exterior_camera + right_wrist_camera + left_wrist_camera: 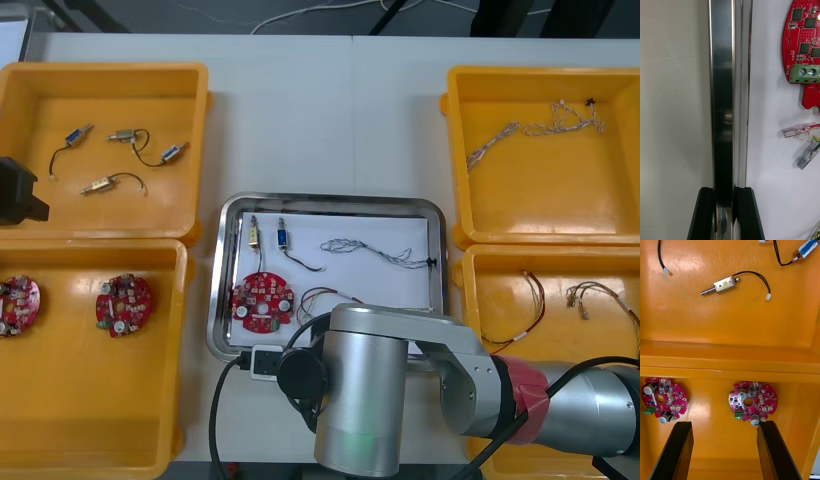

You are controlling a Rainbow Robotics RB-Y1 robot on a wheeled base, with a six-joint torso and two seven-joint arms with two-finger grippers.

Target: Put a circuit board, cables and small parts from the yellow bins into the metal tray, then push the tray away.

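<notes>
Slippage is the risk as the right hand [725, 189], closed on the near rim of the shiny rectangular metal tray [330, 202], readies a push; a tilt could spill the round red circuit board [262, 301] and cables [375, 250] inside. The left hand [724, 423] hovers open above yellow bins [730, 352].

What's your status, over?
Right gripper shut on metal tray, near rim. Left gripper open, over yellow bin with circuit boards. Tray holds circuit board, cables, small metal parts. Table beyond bare.
</notes>
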